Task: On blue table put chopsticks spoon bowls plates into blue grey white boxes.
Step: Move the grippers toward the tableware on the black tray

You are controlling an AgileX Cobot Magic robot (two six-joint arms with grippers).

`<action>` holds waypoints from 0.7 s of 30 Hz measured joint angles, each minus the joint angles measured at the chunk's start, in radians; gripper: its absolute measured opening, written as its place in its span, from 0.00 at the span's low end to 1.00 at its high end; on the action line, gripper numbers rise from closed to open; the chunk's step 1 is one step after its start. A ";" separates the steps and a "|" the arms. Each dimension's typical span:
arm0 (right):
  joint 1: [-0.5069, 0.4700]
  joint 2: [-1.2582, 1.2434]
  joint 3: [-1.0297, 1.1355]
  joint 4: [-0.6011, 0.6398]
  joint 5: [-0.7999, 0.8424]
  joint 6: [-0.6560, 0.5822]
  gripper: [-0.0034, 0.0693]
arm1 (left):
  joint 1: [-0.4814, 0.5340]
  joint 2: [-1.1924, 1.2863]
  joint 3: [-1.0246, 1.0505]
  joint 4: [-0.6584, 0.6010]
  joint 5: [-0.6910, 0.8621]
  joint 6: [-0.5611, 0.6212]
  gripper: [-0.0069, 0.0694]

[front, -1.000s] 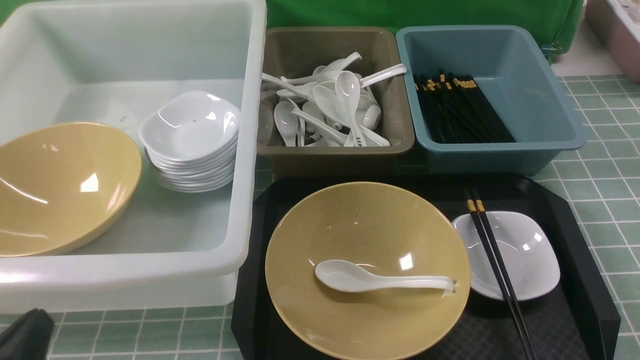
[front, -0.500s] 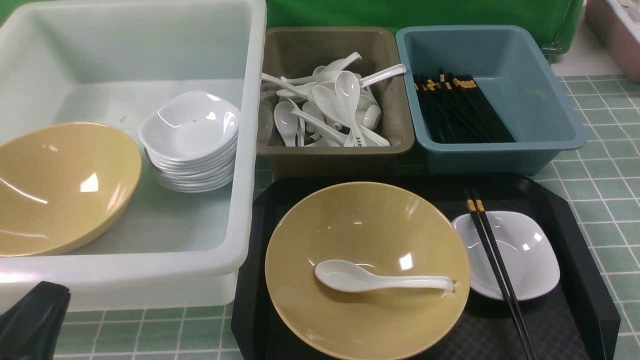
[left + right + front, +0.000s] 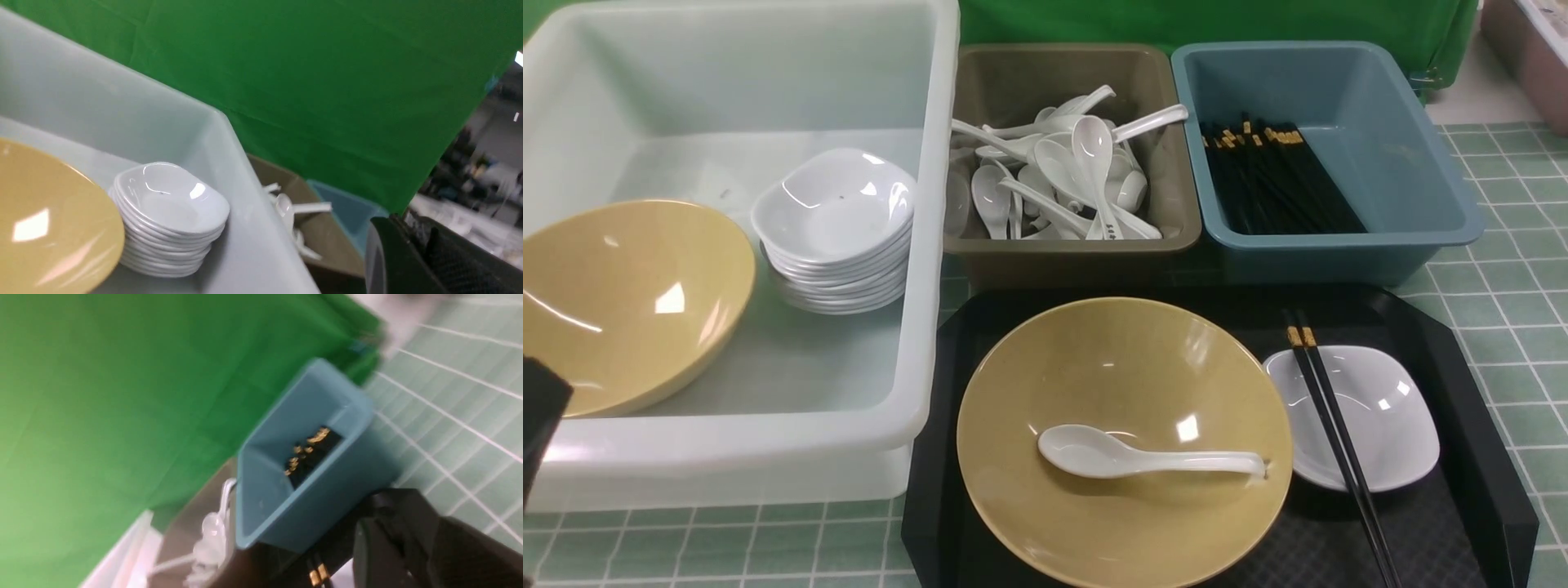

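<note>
- left claw pinched closed, by white box's near wall;
- right claw: blurred, width cannot tell;
- spoon lies in tan bowl on black tray, desk beneath; 2 chopsticks across white plate beside it

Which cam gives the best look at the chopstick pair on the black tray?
Front view: the chopstick pair lies nearly whole across the small white dish on the black tray. Right wrist view catches only its gold-banded ends, blurred. Left wrist view misses it.
</note>
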 joint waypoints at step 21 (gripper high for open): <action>0.285 0.997 -0.928 0.022 0.872 -0.981 0.10 | -0.331 0.806 -0.557 0.576 0.590 -0.097 0.09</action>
